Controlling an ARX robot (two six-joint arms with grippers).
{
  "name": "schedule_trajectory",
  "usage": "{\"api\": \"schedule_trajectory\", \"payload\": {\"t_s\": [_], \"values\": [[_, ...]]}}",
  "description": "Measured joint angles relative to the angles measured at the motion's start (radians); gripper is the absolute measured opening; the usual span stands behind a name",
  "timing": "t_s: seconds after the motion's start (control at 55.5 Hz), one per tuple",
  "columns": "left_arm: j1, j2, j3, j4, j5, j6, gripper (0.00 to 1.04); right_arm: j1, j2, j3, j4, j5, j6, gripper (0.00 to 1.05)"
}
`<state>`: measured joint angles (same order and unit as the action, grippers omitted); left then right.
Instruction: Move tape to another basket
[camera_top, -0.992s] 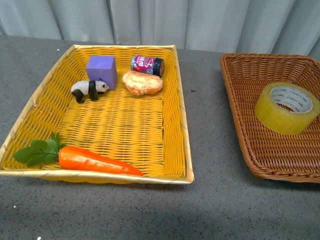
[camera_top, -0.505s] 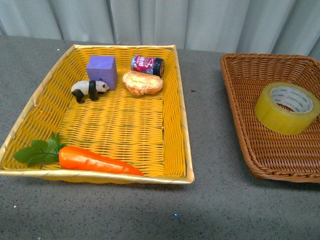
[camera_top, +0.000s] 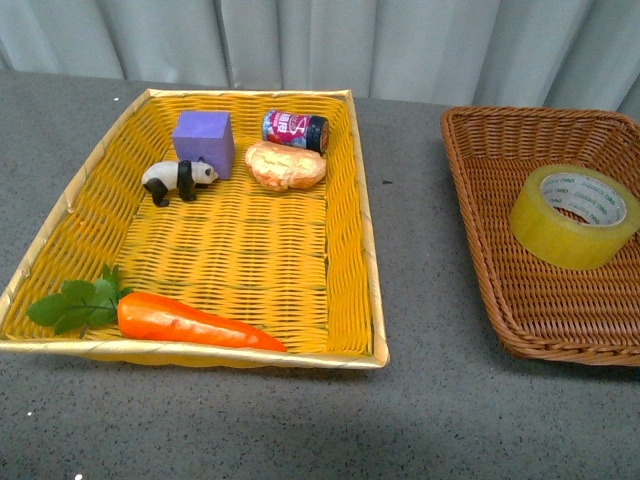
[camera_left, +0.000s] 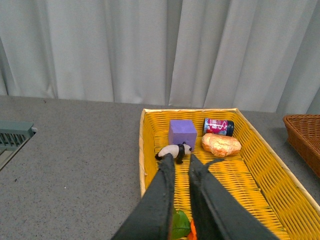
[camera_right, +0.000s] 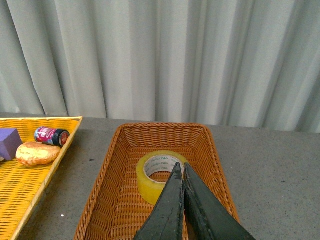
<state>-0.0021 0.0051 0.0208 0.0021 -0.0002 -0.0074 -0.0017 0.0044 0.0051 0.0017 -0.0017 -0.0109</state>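
Observation:
The tape (camera_top: 573, 215), a yellowish roll with a white printed core, lies inside the dark brown wicker basket (camera_top: 480, 190) at the right of the front view. In the right wrist view the tape (camera_right: 152, 175) sits in the basket (camera_right: 107, 175), and my right gripper (camera_right: 181, 167) hangs shut and empty above it, its tips over the roll's near edge. My left gripper (camera_left: 180, 160) is shut and empty above the bright yellow basket (camera_left: 260, 160). Neither arm shows in the front view.
The yellow basket (camera_top: 365, 250) at the left holds a purple block (camera_top: 203, 141), a toy panda (camera_top: 176, 179), a small can (camera_top: 295, 129), a bread piece (camera_top: 285, 165) and a carrot (camera_top: 190, 320). A strip of grey table (camera_top: 415, 260) separates the two baskets. Curtains hang behind.

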Motion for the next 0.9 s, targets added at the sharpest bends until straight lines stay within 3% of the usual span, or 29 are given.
{"api": "schedule_trajectory", "payload": {"t_s": [0.469,0.505,0.901], "values": [[0.000,0.000,0.000,0.000,0.000,0.000,0.99,0.000,-0.001,0.000,0.000,0.000,0.000,0.92],[0.000,0.000,0.000,0.000,0.000,0.002,0.99,0.000,-0.001,0.000,0.000,0.000,0.001,0.97],[0.000,0.000,0.000,0.000,0.000,0.003,0.98,0.000,-0.001,0.000,0.000,0.000,0.001,0.96]]}}
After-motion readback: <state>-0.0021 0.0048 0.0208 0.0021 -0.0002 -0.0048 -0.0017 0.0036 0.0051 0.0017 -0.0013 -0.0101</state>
